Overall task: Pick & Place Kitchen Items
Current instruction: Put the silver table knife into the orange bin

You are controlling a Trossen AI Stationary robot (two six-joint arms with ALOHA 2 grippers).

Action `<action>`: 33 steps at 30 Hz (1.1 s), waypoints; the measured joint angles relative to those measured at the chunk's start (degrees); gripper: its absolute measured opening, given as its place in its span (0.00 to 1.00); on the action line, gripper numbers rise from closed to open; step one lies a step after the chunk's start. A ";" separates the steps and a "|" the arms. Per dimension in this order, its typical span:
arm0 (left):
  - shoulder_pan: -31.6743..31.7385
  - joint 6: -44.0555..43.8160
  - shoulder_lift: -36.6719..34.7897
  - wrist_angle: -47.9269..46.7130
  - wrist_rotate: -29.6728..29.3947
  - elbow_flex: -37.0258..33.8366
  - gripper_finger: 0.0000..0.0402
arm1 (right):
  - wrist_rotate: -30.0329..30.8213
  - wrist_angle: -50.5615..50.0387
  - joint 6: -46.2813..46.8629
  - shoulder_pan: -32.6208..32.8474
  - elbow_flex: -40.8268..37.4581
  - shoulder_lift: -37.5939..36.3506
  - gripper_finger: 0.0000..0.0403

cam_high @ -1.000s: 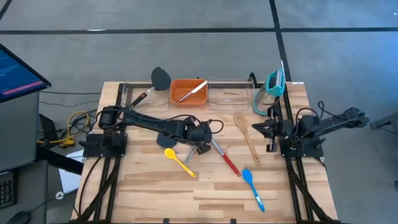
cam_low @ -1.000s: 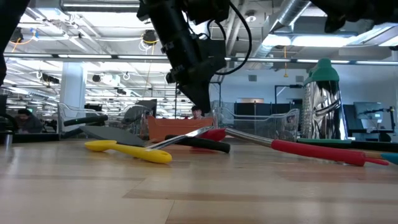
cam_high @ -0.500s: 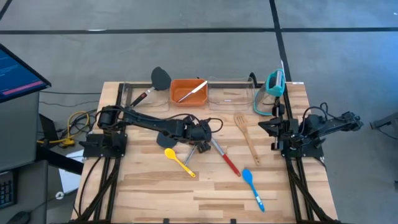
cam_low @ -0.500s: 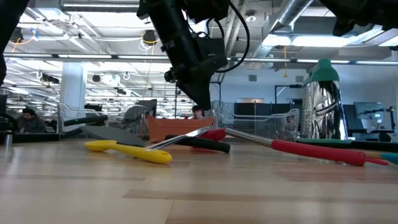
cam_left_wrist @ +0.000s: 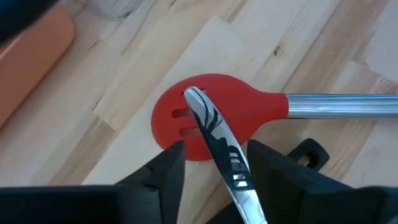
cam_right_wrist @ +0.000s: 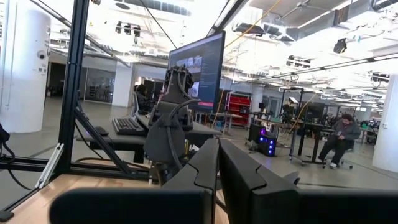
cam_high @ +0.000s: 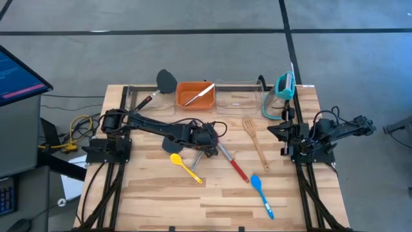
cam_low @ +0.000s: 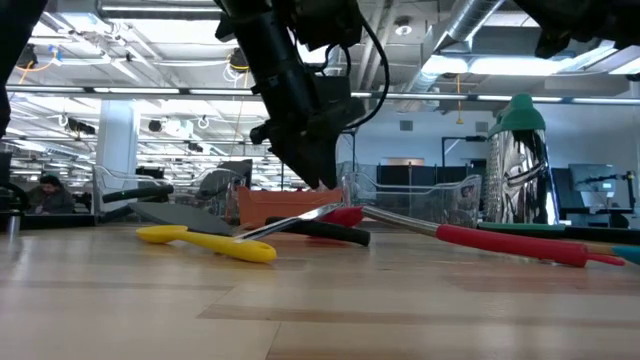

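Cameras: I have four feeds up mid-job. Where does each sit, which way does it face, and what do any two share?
High view: above the table, looking down at a slant; shows both arms, the left gripper mid-table, the right gripper parked at the right edge.
Low view: at table-top height, looking level across to the room; left arm comes down from above.
Left wrist view: on the left arm, facing down past its own fingers at the red slotted spoon and a metal knife.
Right wrist view: on the right arm, facing the room past its shut fingers.
Shared: high, low and left wrist views all show the red slotted spoon.

Bright, even overhead light; soft shadows.
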 joint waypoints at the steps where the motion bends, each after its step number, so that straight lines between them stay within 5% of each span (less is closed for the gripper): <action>1: 0.00 0.00 0.02 0.05 0.00 0.00 0.42 | 0.00 0.00 0.00 0.00 0.00 0.00 0.02; 14: -0.07 -3.73 2.07 3.80 3.97 -2.46 0.60 | 0.02 0.36 -0.02 0.00 0.00 0.00 0.02; 33: 2.38 -4.48 5.67 8.39 5.22 -3.78 0.61 | 0.02 0.39 -0.06 -0.06 0.00 0.02 0.02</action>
